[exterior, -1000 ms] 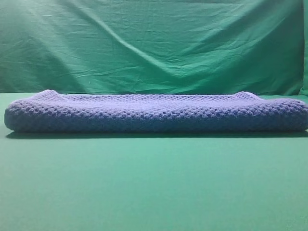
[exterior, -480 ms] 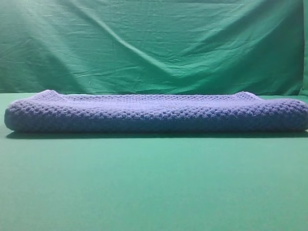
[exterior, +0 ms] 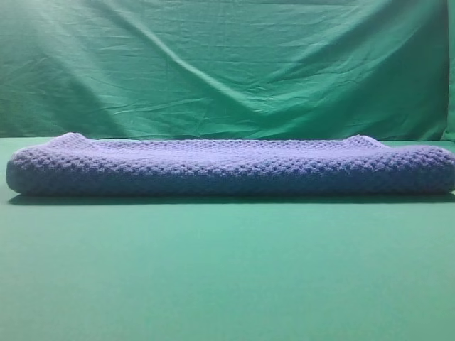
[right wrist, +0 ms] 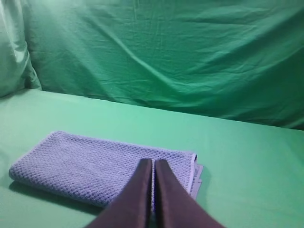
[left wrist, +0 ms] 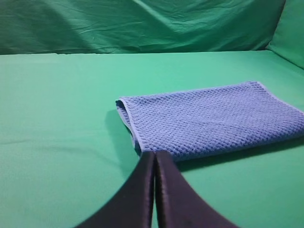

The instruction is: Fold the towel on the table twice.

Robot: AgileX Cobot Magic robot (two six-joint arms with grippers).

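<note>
The towel is a blue-grey waffle-weave cloth lying folded in a long flat band across the green table. In the left wrist view the towel lies just beyond my left gripper, whose black fingers are pressed together with nothing between them. From the right wrist camera, the towel lies under and ahead of my right gripper, also shut and empty. Neither gripper shows in the exterior high view.
A wrinkled green backdrop cloth hangs behind the table. Bare green tabletop stretches in front of the towel and to its sides.
</note>
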